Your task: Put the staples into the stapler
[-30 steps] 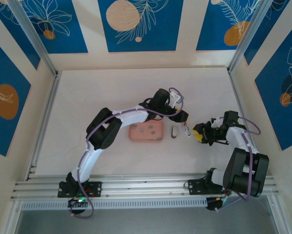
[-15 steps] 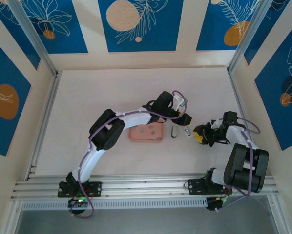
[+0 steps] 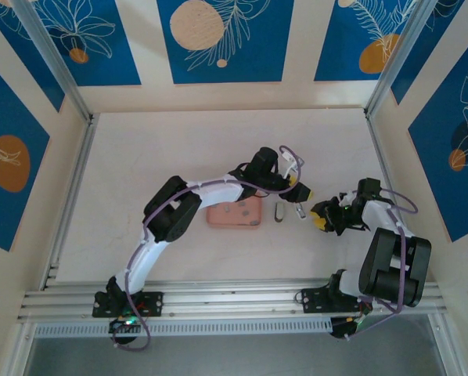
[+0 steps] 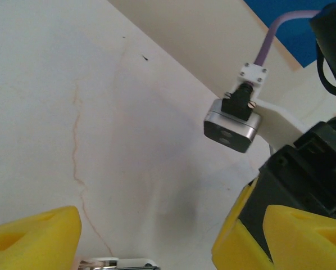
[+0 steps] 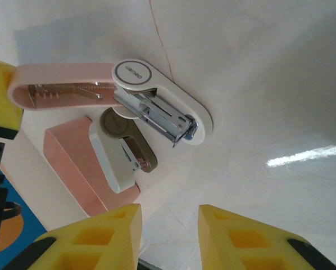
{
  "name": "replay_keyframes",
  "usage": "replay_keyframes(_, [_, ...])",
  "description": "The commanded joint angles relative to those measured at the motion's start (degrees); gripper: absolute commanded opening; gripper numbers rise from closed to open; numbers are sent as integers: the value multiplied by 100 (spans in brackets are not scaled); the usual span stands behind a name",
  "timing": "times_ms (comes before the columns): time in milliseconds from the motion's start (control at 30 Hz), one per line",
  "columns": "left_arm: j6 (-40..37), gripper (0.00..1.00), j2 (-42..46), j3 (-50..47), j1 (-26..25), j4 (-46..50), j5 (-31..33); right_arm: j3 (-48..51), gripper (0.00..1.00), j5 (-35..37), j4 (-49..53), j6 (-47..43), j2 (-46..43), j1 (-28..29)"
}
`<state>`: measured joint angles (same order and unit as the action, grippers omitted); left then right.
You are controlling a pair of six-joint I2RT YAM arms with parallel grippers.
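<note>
The stapler [image 5: 157, 112] lies opened on the table, its pink lid [image 5: 61, 84] swung back and the metal magazine bared in the white base. In the top view the stapler [image 3: 300, 210] sits between both grippers. My left gripper [image 3: 301, 194] hovers just above and behind it, open wide, with the stapler's edge [image 4: 117, 262] at the bottom between its yellow fingers [image 4: 33, 236]. My right gripper [image 3: 318, 215] is to the stapler's right, low over the table. It is open [image 5: 168, 225] with nothing between its fingers. Tiny grey staples [image 3: 235, 210] lie in the pink tray [image 3: 218, 219].
A small white and brown tool [image 5: 123, 154] lies between stapler and pink tray [image 5: 72, 163]. The right arm's wrist camera [image 4: 232, 126] is close ahead of my left gripper. Frame rails [image 3: 70, 196] and walls border the table; bare tabletop stretches behind and to the left.
My left gripper has moved right, over the stapler and closer to the right gripper. The right gripper's fingers have drawn slightly closer together.
</note>
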<state>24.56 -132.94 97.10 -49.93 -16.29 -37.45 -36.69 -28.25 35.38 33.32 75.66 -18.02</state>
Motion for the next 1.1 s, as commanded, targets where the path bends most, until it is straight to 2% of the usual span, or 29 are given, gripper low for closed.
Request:
replay_keyframes(0, [-37,84,198,-102,-109,-229,-362,-140,32,30,91,36,-7,-28])
replay_keyframes(433, [-156,84,304,-272,-322,-146,-639,-219,32,85,146,52,-58,-49])
replay_keyframes(833, [9,84,369,-487,-544,-372,-627,-360,33,261,465,-52,-322,-123])
replay_keyframes(967, [53,84,516,-565,-522,-471,-359,-422,33,216,532,-37,-456,-96])
replay_keyframes(1067, [-66,84,729,-684,-479,-387,132,-525,34,211,532,6,-473,18])
